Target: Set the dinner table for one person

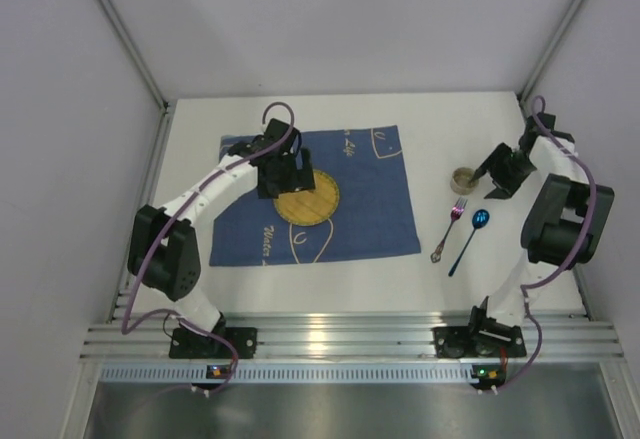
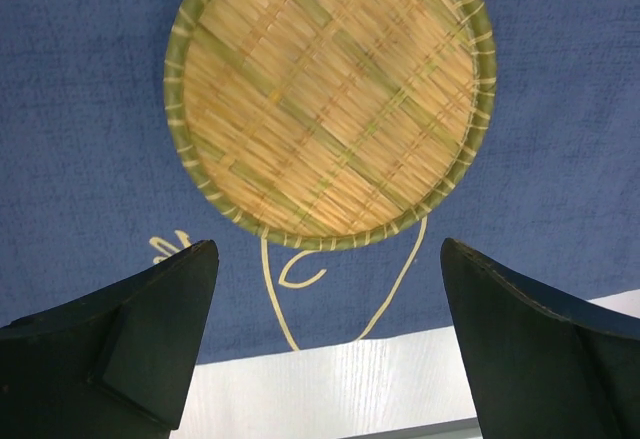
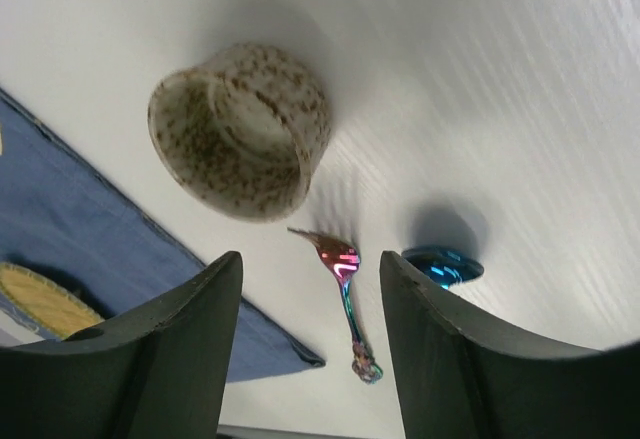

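White surface (image 1: 440, 129) fills the middle of the top view, from the rail at the bottom to the back wall. Blue cloth mat (image 1: 370, 199) lies left of centre on it. Round woven plate (image 1: 318, 199) sits on the mat, near its middle. Left fingers (image 2: 130, 339) apart, nothing between them, held above the mat at the plate's upper-left edge in the top view. Right of the mat, on bare surface: speckled cup (image 1: 463, 179); below it a fork (image 1: 449, 231) and a blue spoon (image 1: 481, 219), both slanted, side by side, not touching. Right fingers (image 3: 170, 359) apart, empty, just right of the cup
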Available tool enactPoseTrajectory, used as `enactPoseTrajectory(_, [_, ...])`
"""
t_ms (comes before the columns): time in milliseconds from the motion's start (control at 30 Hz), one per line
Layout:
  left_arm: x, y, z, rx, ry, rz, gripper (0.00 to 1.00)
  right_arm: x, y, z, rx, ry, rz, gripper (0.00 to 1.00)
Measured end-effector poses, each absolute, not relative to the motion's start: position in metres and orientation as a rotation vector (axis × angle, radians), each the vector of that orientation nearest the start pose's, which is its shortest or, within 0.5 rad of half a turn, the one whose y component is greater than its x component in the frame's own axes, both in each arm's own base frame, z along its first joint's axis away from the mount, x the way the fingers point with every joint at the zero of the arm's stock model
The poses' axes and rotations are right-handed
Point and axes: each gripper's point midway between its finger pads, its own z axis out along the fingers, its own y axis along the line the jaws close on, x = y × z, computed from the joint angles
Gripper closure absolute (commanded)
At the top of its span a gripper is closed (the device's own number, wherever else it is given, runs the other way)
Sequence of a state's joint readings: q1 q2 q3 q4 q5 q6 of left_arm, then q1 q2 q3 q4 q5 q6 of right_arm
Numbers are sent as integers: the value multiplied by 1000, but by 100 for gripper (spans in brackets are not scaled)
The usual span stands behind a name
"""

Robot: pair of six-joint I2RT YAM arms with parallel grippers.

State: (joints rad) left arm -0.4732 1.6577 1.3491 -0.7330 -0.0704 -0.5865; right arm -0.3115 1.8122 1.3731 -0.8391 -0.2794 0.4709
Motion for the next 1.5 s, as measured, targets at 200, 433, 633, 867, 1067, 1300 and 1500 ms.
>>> enactPoseTrajectory(200, [356, -194, 121, -144, 2627, -307, 2, 397, -59, 75, 1015, 2653, 358, 53])
enactPoseTrajectory(433, [371, -179, 104, -174, 2666, -315, 2, 420, -56, 50, 1008, 2699, 293, 63])
enactPoseTrajectory(633, [383, -171, 107, -200, 2651, -310, 2, 432, -54, 34, 1002, 2743, 258, 93])
enactPoseTrajectory(867, [391, -173, 125, -259, 2619, -316, 2, 453, -57, 69, 927, 2703, 192, 100])
enactPoseTrajectory(1067, [390, -172, 128, -267, 2610, -315, 2, 499, 20, 138, 667, 2595, 258, 100])
enactPoseTrajectory(1300, [380, -163, 136, -223, 2592, -290, 2, 508, 192, 179, 281, 2552, 520, 100])
enactPoseTrajectory(1500, [367, -149, 160, -234, 2528, -309, 2, 505, 217, 99, 280, 2705, 449, 100])
